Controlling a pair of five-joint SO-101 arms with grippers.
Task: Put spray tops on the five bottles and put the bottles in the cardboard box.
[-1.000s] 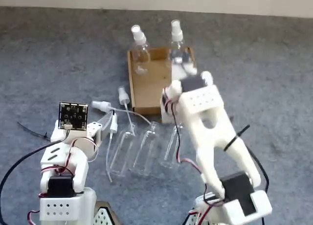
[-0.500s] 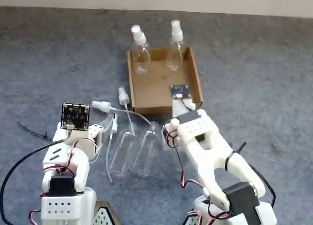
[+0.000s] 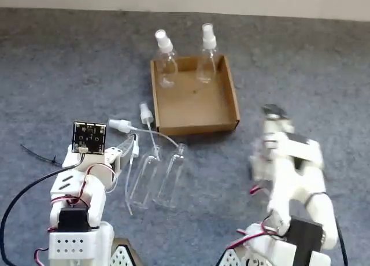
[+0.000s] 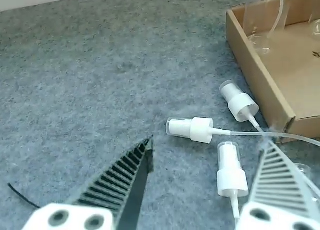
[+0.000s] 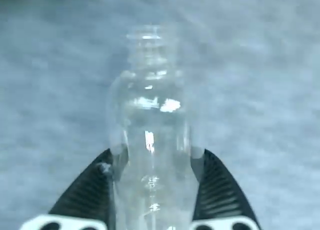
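Right gripper swings back from cardboard box, jaws gripping uncapped bottle; left gripper jaws open over spray tops.

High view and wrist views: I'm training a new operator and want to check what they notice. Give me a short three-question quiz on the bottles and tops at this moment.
1. How many bottles stand in the box?
2. True or false: the bottle in the right gripper has no top on it.
3. How many loose tops lie on the table? A one, B three, C five.

Key: 1. Two. 2. True. 3. B.
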